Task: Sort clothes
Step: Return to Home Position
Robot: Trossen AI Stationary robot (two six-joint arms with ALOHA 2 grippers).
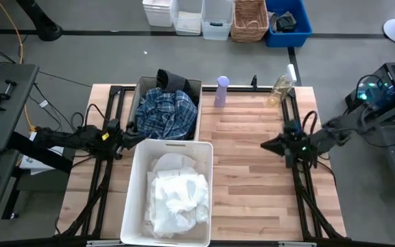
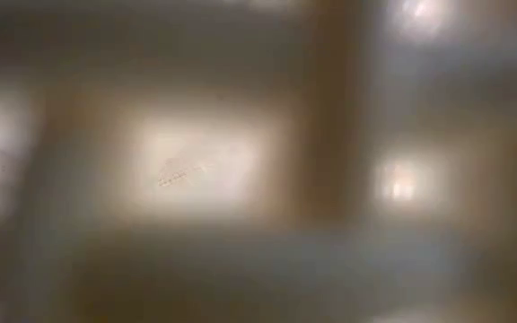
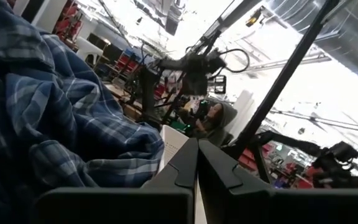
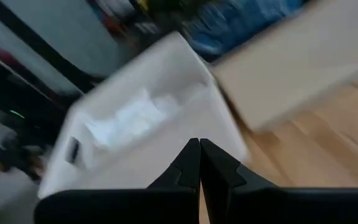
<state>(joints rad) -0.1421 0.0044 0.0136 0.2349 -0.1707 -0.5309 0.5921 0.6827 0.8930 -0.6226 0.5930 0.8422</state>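
Observation:
A blue-and-white plaid garment [image 1: 164, 110] with a dark garment [image 1: 172, 80] above it fills the grey bin [image 1: 196, 88] at the table's far left. White garments [image 1: 175, 195] lie in the white bin [image 1: 132, 185] at the near left. My left gripper [image 1: 130, 137] is shut and empty beside the grey bin's near left corner; the plaid cloth [image 3: 48, 124] shows in its wrist view. My right gripper [image 1: 266, 145] is shut and empty over the table's right part, pointing toward the white bin [image 4: 135, 124].
A lilac bottle [image 1: 221, 91] and a clear bottle [image 1: 280, 89] stand at the table's far edge. Bare wooden tabletop [image 1: 245, 178] lies between the bins and my right arm. White tubs, a wicker basket and a blue bin stand on the floor beyond.

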